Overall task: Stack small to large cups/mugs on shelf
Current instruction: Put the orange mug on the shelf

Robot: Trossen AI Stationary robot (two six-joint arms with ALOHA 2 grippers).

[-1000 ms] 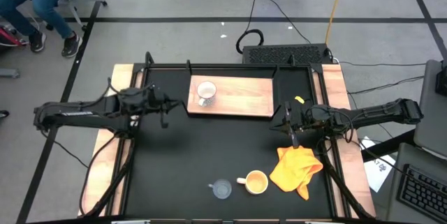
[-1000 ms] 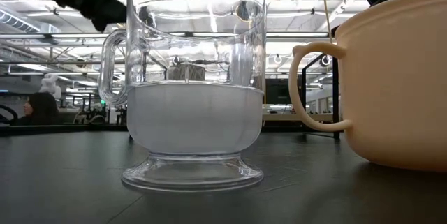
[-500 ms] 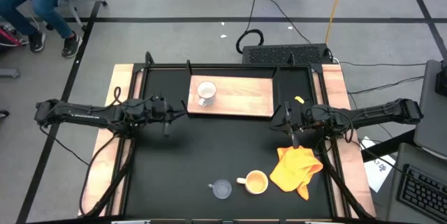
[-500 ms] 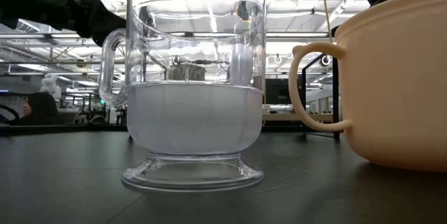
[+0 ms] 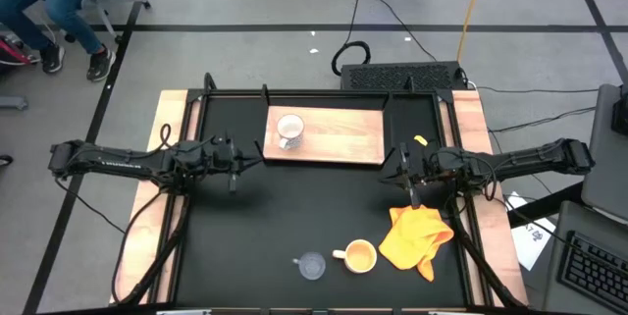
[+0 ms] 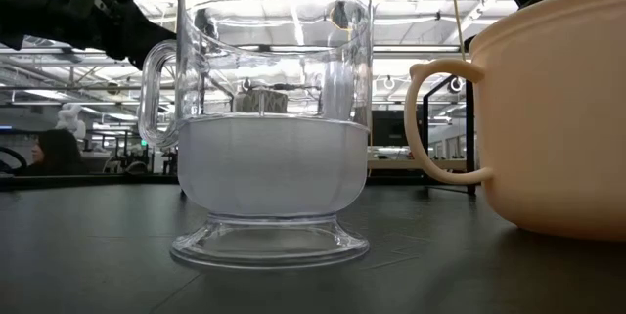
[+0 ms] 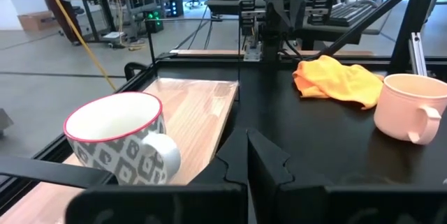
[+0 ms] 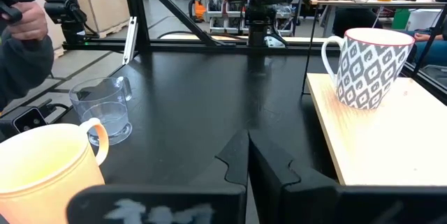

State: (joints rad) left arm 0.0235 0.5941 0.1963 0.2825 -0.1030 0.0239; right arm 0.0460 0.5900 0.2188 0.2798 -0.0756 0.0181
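Observation:
The white patterned mug (image 5: 288, 131) stands upright on the left end of the light-wood shelf (image 5: 339, 138) at the table's far middle. The orange-yellow mug (image 5: 359, 255) and the clear glass cup (image 5: 311, 267) stand side by side on the black table near its front edge. My left gripper (image 5: 245, 156) is shut and empty, just left of the shelf. In its wrist view (image 7: 248, 155) the white mug (image 7: 122, 140) is close by. My right gripper (image 5: 392, 169) is shut and empty, just right of the shelf's near right corner (image 8: 248, 155).
An orange-yellow cloth (image 5: 417, 236) lies crumpled on the table to the right of the orange-yellow mug. Black frame rails (image 5: 324, 92) run around the table's edges. Bare black tabletop (image 5: 294, 207) lies between the shelf and the two near cups.
My left gripper has gone down a little beside the shelf's left end, staying shut, and has since kept still. The mugs, the cup and the shelf have not moved.

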